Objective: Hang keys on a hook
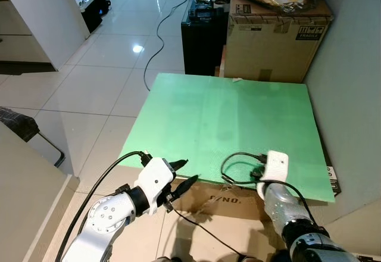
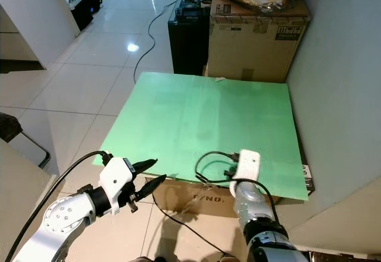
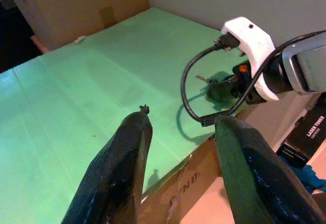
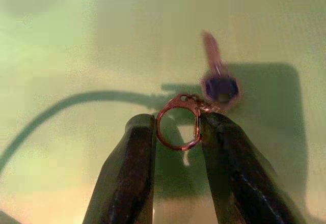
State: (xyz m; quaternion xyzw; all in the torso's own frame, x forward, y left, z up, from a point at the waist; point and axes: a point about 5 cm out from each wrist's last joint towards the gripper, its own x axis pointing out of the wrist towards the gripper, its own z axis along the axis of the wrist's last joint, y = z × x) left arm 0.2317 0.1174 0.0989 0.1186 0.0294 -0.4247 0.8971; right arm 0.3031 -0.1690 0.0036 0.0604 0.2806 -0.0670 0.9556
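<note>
The keys hang on a copper ring (image 4: pixel 175 146), with one purple-headed key (image 4: pixel 220 86) dangling blurred just above a green board (image 1: pixel 226 113). My right gripper (image 4: pixel 177 127) is shut on that ring, one finger on each side. It hovers over the board's front edge, under its white wrist housing (image 1: pixel 275 165). In the left wrist view the right gripper (image 3: pixel 224 86) and the key (image 3: pixel 202 79) stand above their shadow. My left gripper (image 1: pixel 189 171) is open with nothing in it, just off the board's front left edge.
The board rests on a cardboard box (image 1: pixel 220 202). Behind it stand a larger cardboard box (image 1: pixel 277 36) and a black case (image 1: pixel 202 30). A cable (image 1: pixel 159 30) runs over the tiled floor. A grey wall (image 1: pixel 357 95) lies close on the right.
</note>
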